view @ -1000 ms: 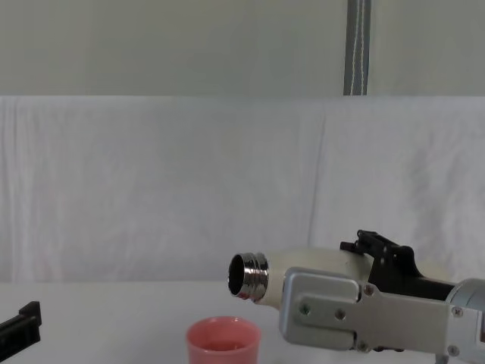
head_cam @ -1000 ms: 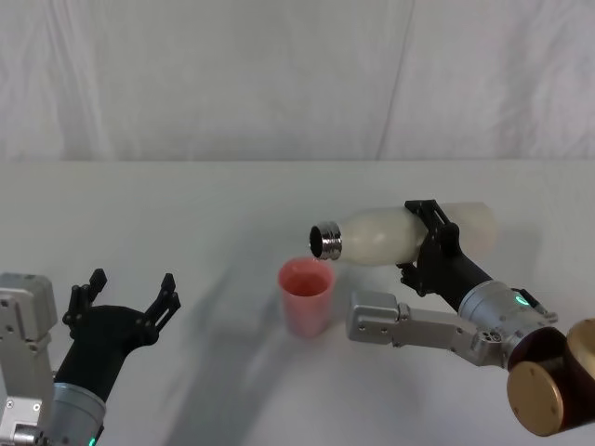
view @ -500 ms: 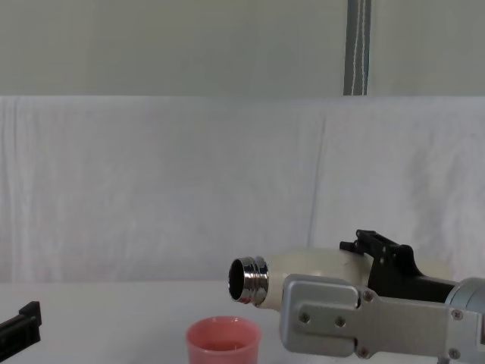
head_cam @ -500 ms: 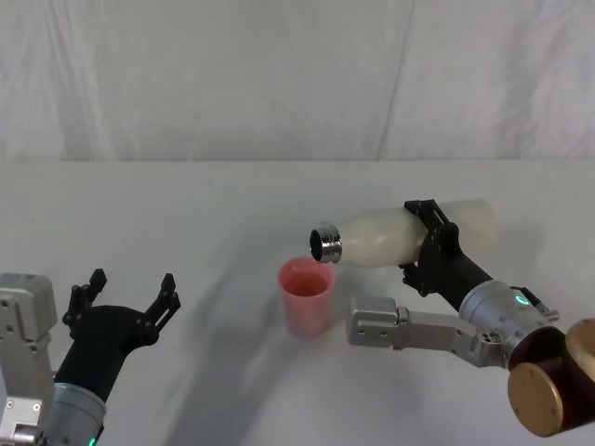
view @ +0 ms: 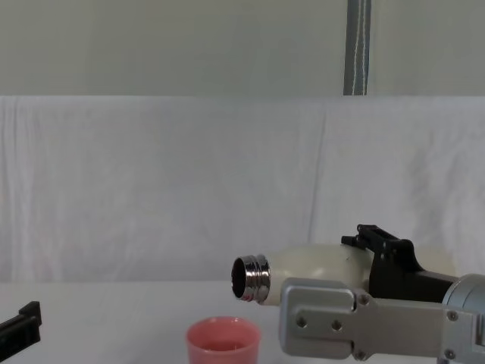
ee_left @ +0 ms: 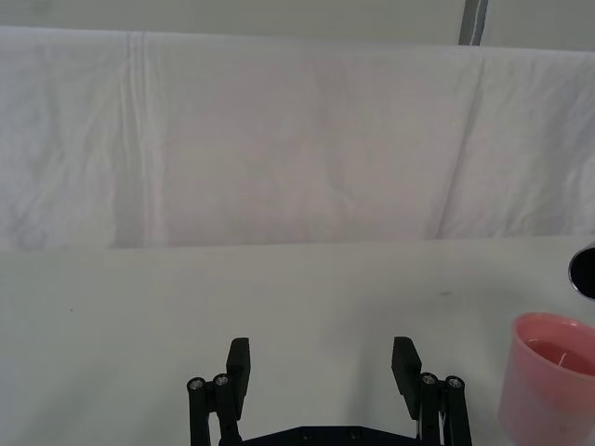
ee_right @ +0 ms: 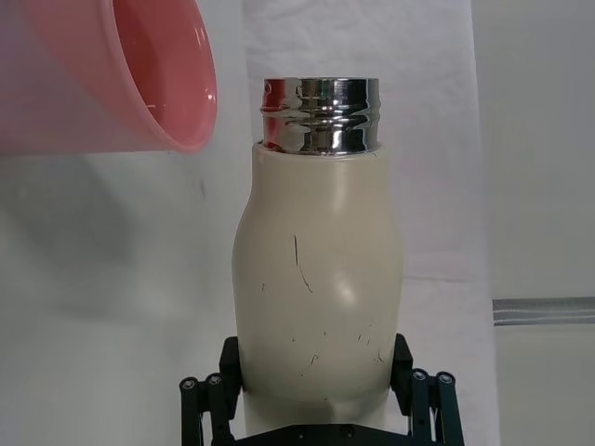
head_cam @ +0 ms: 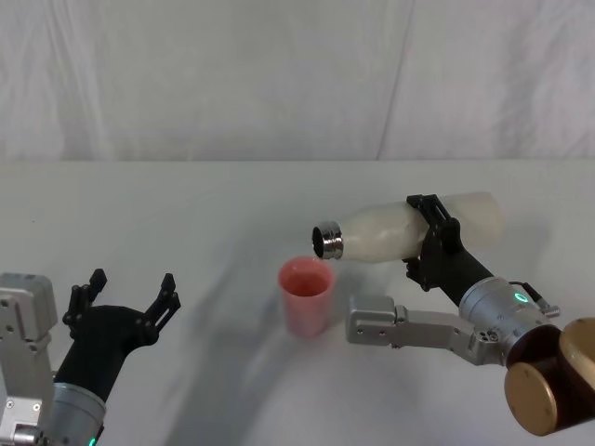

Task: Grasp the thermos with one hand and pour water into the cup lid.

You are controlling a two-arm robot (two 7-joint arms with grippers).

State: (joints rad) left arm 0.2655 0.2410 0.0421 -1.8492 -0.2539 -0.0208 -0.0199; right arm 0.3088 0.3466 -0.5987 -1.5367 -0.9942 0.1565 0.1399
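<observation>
My right gripper [head_cam: 433,234] is shut on the cream-white thermos [head_cam: 395,232], holding it tipped on its side above the table. Its steel neck [head_cam: 327,242] points left, just above the far rim of the pink cup lid [head_cam: 306,296]. The chest view shows the thermos [view: 318,265] lying nearly level, neck mouth [view: 250,277] above the cup lid [view: 223,343]. In the right wrist view the fingers [ee_right: 212,394] clamp the thermos body [ee_right: 314,293], with the cup lid [ee_right: 112,79] to the left of its neck. Liquid shows inside the cup lid [ee_left: 550,377]. My left gripper [head_cam: 125,300] rests open at the near left.
A white cloth covers the table [head_cam: 186,214] and hangs as a backdrop behind it. A grey vertical pole [view: 356,47] stands behind the backdrop. Bare tabletop lies between the left gripper and the cup lid.
The thermos has barely moved, tipping a little more steeply, its neck mouth at about the same height. The left arm has not moved.
</observation>
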